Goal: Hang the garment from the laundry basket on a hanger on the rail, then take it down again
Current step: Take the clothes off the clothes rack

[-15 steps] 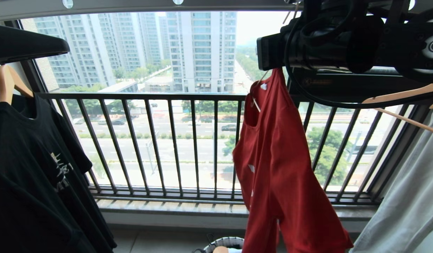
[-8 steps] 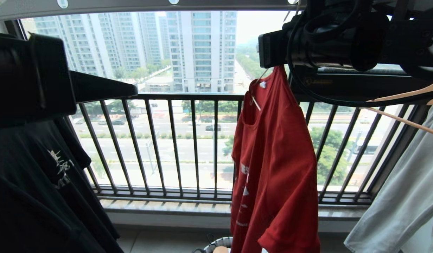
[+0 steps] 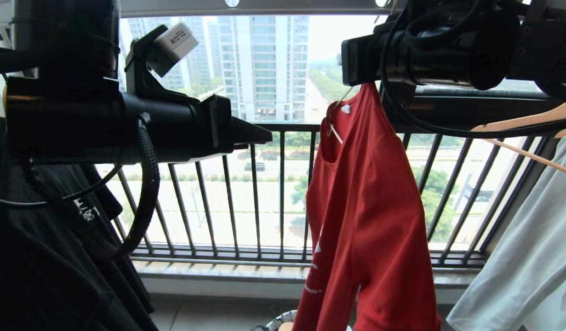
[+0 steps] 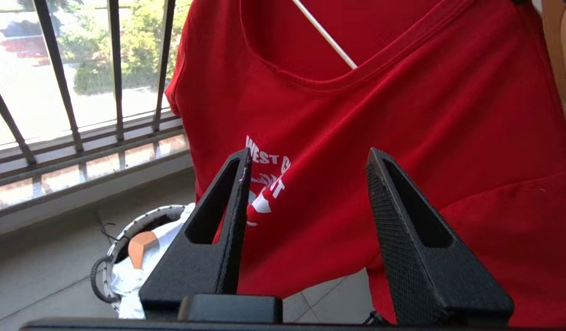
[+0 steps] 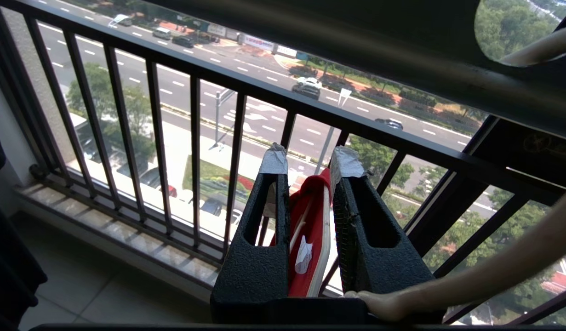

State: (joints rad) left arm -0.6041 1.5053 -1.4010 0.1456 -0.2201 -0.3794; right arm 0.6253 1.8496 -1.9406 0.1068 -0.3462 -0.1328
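Note:
The red garment (image 3: 370,207) hangs by one shoulder on the thin off-white hanger (image 4: 324,34), under the grey rail (image 3: 287,7). My right gripper (image 5: 310,161) is up by the rail, shut on the garment's top at the collar, with the neck label and hanger wire between its taped fingers. My left gripper (image 4: 308,156) is open and level in front of the chest lettering, apart from the cloth, with nothing between its fingers. In the head view it (image 3: 255,134) points toward the garment from the left. The laundry basket (image 4: 126,225) stands on the floor below.
A black T-shirt (image 3: 43,257) on a wooden hanger hangs at the left. A pale grey garment (image 3: 517,266) and wooden hangers (image 3: 526,122) are at the right. The black railing (image 3: 283,126) closes the balcony. White cloth (image 4: 140,276) lies in the basket.
My left arm has swung in from the left edge toward the garment and its jaws have opened. The garment has swayed and turned a little. The right arm has kept still.

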